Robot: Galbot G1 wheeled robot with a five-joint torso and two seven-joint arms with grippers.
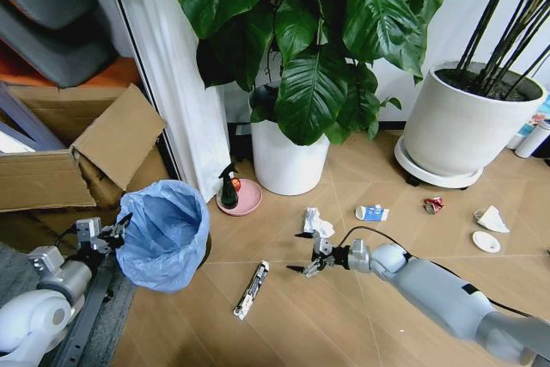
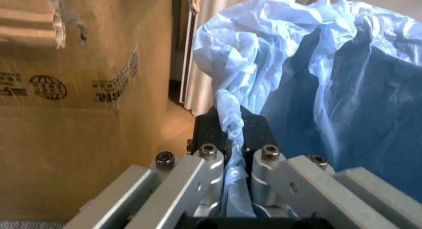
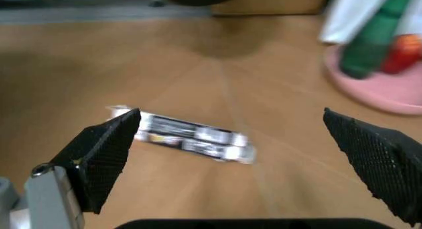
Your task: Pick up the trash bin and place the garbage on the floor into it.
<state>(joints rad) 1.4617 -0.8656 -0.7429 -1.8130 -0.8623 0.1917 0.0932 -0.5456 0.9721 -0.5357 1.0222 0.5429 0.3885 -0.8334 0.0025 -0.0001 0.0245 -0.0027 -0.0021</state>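
The trash bin [image 1: 163,234] with its crinkly light-blue bag is held up at the left off the floor [image 1: 344,315]. My left gripper [image 1: 113,231] is shut on the bag-covered rim [image 2: 231,135]. Garbage lies scattered: a long wrapper [image 1: 252,289], a crumpled paper wad [image 1: 316,222], a blue-white carton [image 1: 372,212], a crushed red can [image 1: 433,204], another paper wad [image 1: 491,218] and a white lid [image 1: 485,241]. My right gripper [image 1: 302,252] hangs open well above the floor, right of the wrapper [image 3: 191,138], which lies ahead between its fingertips [image 3: 108,145].
A white plant pot [image 1: 290,161] stands behind, with a larger white pot [image 1: 460,126] at the right. A pink dish with a spray bottle [image 1: 238,192] sits by the curtain. An open cardboard box [image 1: 77,161] is left of the bin.
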